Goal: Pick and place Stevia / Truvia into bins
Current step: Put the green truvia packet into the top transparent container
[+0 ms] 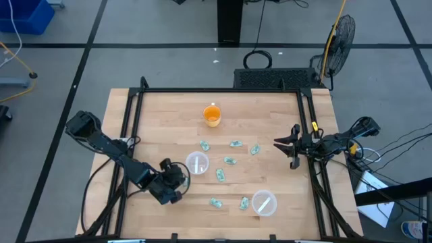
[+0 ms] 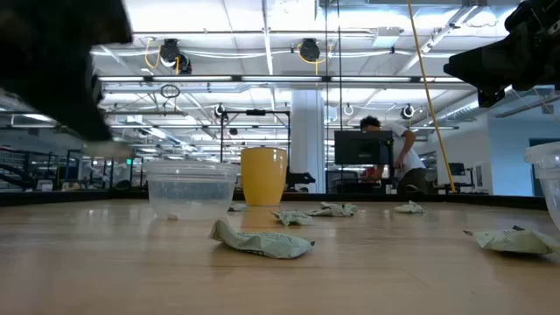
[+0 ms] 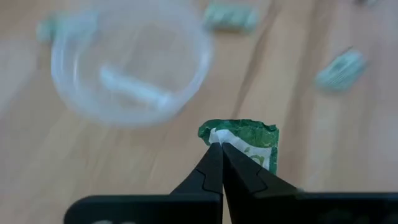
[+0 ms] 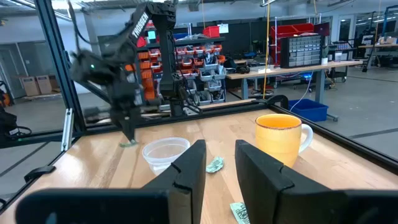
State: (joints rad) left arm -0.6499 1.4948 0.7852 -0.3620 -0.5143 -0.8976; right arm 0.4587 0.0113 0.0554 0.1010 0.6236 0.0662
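Left tool clamped on 1 green packet beside clear cup; right tool apart, idle at tabletop edge.

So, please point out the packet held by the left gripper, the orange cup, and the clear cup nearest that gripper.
held green packet (image 3: 252, 138), left wrist view, its crumpled upper part
orange cup (image 1: 212, 116), high view, its middle
clear cup (image 1: 197, 163), high view, its bottom

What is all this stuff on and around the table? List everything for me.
Sweetener packets: seven loose, pale green and white, scattered mid-table; an eighth held.
Clear cups: two; one mid-table, one lower right in the overhead view.
Orange cup: one, top centre overhead.
Table: one, light wood.
Person: one, in the room behind.
Left gripper: shut on a packet beside the mid-table cup.
Right gripper: open, at the table's right edge.
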